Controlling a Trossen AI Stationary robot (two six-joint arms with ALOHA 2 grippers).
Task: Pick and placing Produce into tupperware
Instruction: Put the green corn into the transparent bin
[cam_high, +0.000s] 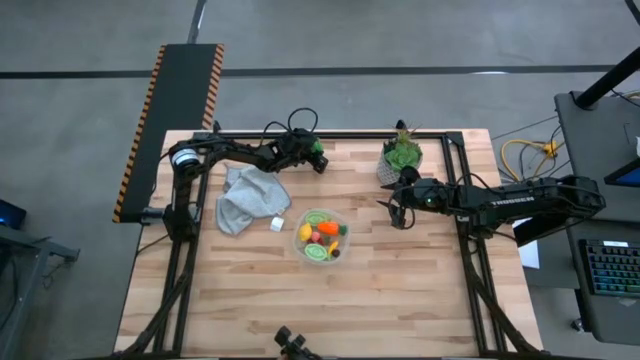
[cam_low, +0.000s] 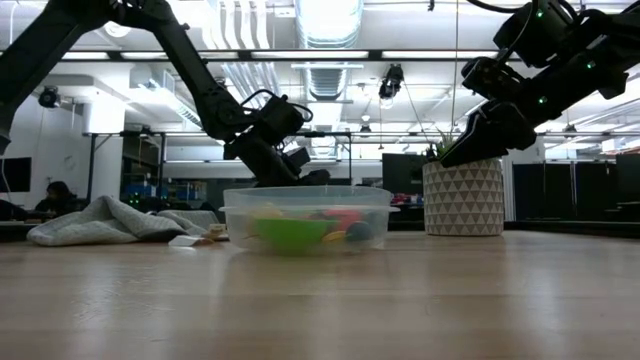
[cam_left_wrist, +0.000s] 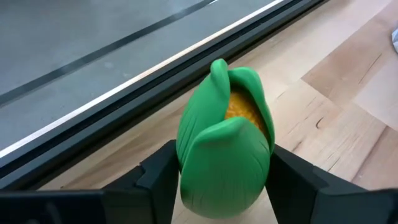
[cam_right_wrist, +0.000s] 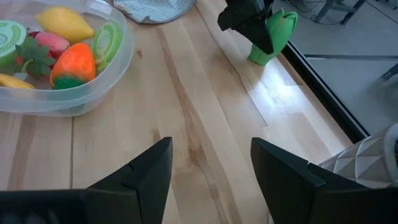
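The tupperware (cam_high: 322, 236) is a clear shallow container at mid-table, also in the low view (cam_low: 305, 218) and the right wrist view (cam_right_wrist: 62, 93). It holds several toy produce pieces: orange, yellow, red and green. My left gripper (cam_high: 318, 158) is near the table's far edge, shut on a toy corn cob in a green husk (cam_left_wrist: 227, 137), which also shows in the right wrist view (cam_right_wrist: 273, 37). My right gripper (cam_high: 392, 212) hangs open above bare table, right of the tupperware, in front of the potted plant (cam_high: 402, 158). Its fingers frame bare wood (cam_right_wrist: 211, 162). My left gripper (cam_left_wrist: 224, 168) pinches the corn cob between its two fingers, one on each side of the green husk (cam_left_wrist: 186, 155). It comes slanting down from the table's left side. The cob sits tilted, its pointed tip (cam_left_wrist: 217, 65) beyond the fingers. Whether its lower end (cam_right_wrist: 261, 59) touches the table, I cannot tell.
A crumpled grey cloth (cam_high: 250, 196) lies left of the tupperware, with a small white cube (cam_high: 277, 224) beside it. The plant in its patterned pale pot (cam_low: 462, 197) stands at the far right. A black rail (cam_left_wrist: 124, 118) runs along the far edge. Bare wood fills the near half.
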